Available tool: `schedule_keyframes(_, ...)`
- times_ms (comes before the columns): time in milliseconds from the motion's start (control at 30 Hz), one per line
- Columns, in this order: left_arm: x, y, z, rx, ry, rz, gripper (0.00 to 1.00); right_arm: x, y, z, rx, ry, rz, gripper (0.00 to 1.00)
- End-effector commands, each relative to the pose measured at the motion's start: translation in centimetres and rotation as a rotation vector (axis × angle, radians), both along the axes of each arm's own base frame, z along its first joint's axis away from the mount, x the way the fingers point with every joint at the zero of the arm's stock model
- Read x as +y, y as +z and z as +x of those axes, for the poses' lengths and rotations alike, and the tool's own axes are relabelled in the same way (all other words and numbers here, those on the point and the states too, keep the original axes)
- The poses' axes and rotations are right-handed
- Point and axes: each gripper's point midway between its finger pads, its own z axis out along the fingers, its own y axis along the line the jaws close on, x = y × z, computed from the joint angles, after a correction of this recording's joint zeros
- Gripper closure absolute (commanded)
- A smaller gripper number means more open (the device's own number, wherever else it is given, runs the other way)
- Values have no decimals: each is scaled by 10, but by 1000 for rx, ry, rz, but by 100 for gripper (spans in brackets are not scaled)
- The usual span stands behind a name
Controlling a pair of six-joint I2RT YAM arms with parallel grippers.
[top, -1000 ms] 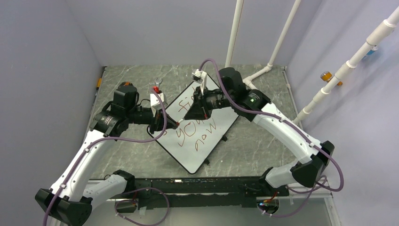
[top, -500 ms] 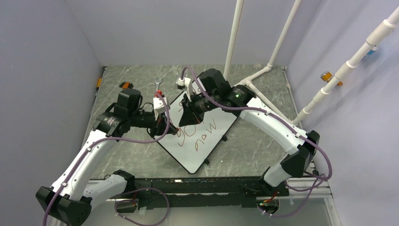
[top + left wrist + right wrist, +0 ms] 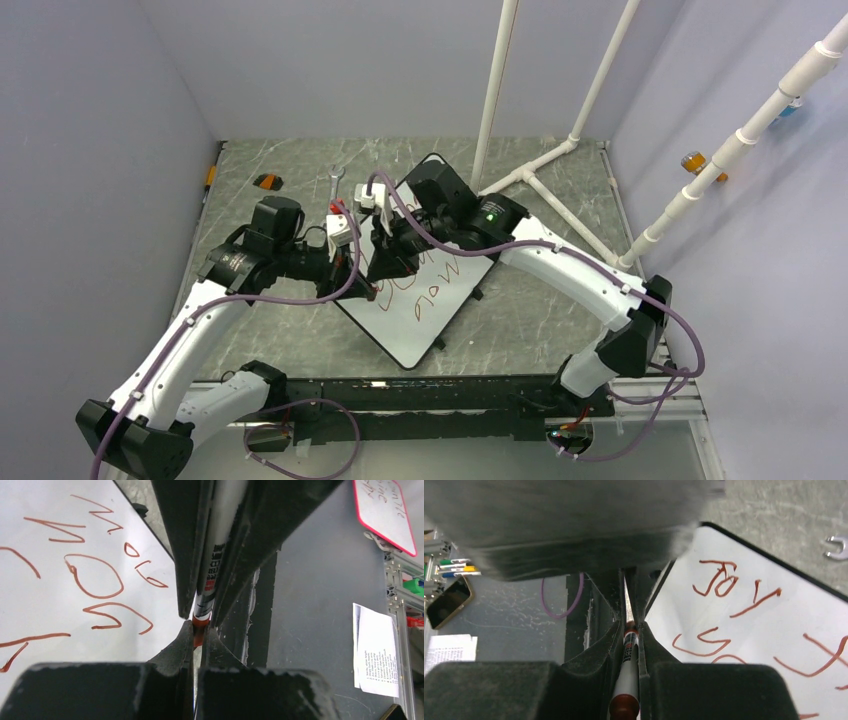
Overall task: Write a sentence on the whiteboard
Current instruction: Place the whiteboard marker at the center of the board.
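Whiteboard (image 3: 418, 322) lies flat on the middle of the table (image 3: 540, 310), turned cornerwise so that one corner points at the arm bases and the opposite corner away from them. The sentence (image 3: 432, 290) runs in slanted reddish-brown rows across its surface. From above I can make out in full only the row nearest the bases, which looks like "now"; the rows beyond it are partly covered by the arms. Both grippers meet over the whiteboard's left edge, tip to tip and facing each other. The marker (image 3: 214, 565) runs between them, roughly level, above that edge. The right gripper (image 3: 386, 262) has its jaws closed down on the marker's white labelled barrel; the right wrist view shows the barrel lying along the narrow slot between its fingers, with a red end toward the camera. The left gripper (image 3: 352, 270) has its jaws drawn fully together, and the left wrist view shows the marker's other red end pinched between its tips. I cannot tell whether that red part is a cap or the nib. I also cannot tell whether the marker touches the whiteboard. A wrench (image 3: 335, 181) lies on the table just beyond the whiteboard's far-left side, clear of it. White pipes (image 3: 545, 165) rise beyond the far-right side.
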Motion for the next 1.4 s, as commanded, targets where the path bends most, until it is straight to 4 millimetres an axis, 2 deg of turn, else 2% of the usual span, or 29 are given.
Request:
schedule_keyframes(0,-25,100,-14,-336,-250,-310,100,18,-29,-29,-31,176,-16,100)
schedule_keyframes(133,-24,101,-10,-346,-235,-284,100,20,-27,-22,-51,155,-23,100)
schedule_keyframes(267,-21,94,3,-366,-156,-235,98,6,-26,2,-70,24,-44,100)
schedule_keyframes(333,-18,91,7,-382,-115,-219,85,-6,-22,19,-78,-78,-38,100)
schedule_keyframes(433,-14,87,16,-396,-42,-197,73,-33,-8,48,-64,-283,-3,100)
schedule_keyframes(567,-10,82,26,-383,25,-173,44,-74,8,73,-77,-563,36,100)
schedule_keyframes(600,-9,82,29,-381,40,-172,40,-87,7,78,-82,-635,25,100)
schedule_keyframes(667,-7,83,35,-388,77,-166,37,-113,4,87,-78,-787,-3,100)
schedule_keyframes(767,2,83,50,-399,172,-156,29,-157,-17,94,-49,-1017,-101,100)
schedule_keyframes(867,15,83,68,-410,295,-155,21,-195,-48,90,18,-1178,-244,100)
schedule_keyframes(967,30,84,85,-407,413,-148,19,-224,-77,82,65,-1297,-378,100)
schedule_keyframes(1167,56,77,108,-415,609,-92,18,-257,-131,69,180,-1421,-491,100)
schedule_keyframes(1367,82,68,125,-408,787,-22,18,-276,-176,69,271,-1469,-562,100)
